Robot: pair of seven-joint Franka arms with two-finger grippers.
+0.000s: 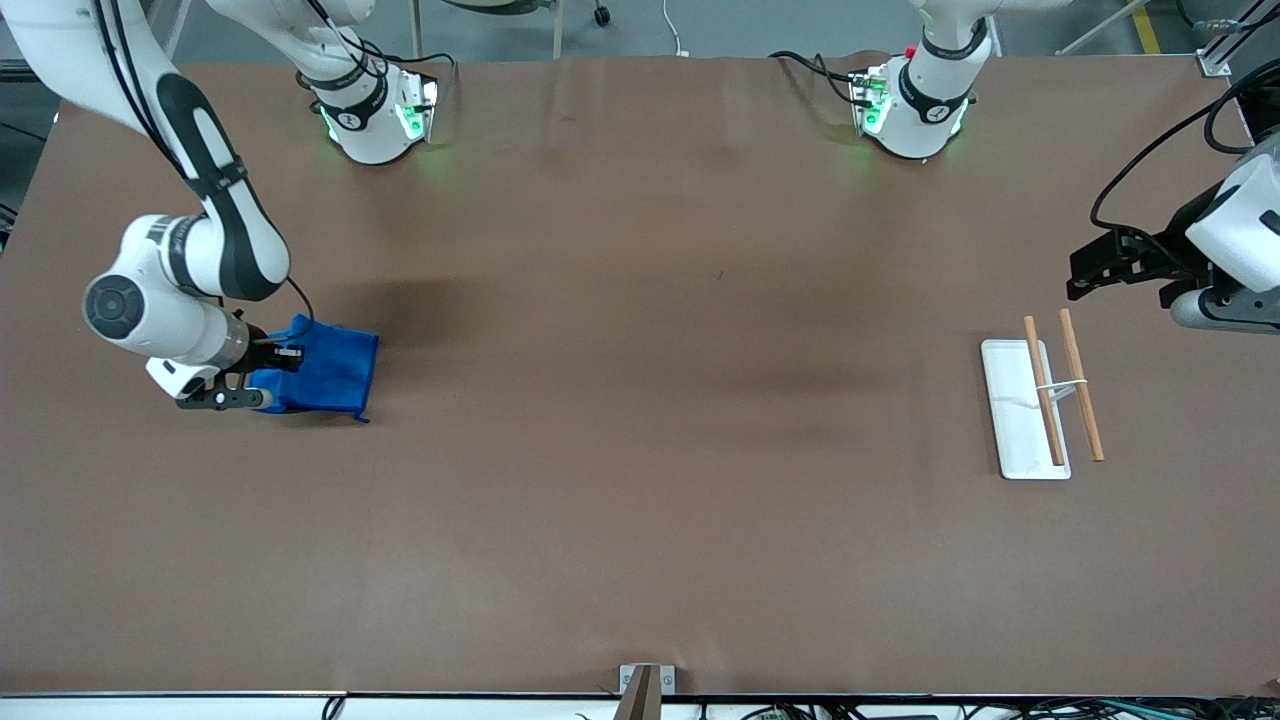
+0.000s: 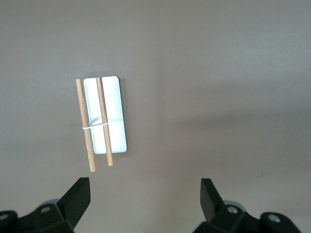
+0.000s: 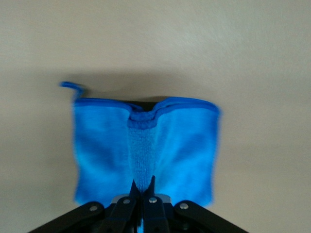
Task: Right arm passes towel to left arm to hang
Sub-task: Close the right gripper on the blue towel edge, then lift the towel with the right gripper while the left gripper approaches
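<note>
One thin fold of the towel [image 3: 146,150], lying at the right arm's end of the bench [image 1: 640,480], is pinched by the right pincer [image 3: 144,187] and could slip free, while the left pincer [image 2: 146,194] waits spread over the bench near the rack [image 1: 1045,405]

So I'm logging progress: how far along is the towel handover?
Early. Done: the right tool has pinched the blue towel. In hand: the towel hangs from it near the table. Left: the handover and hanging; the left tool waits open over the rack.
</note>
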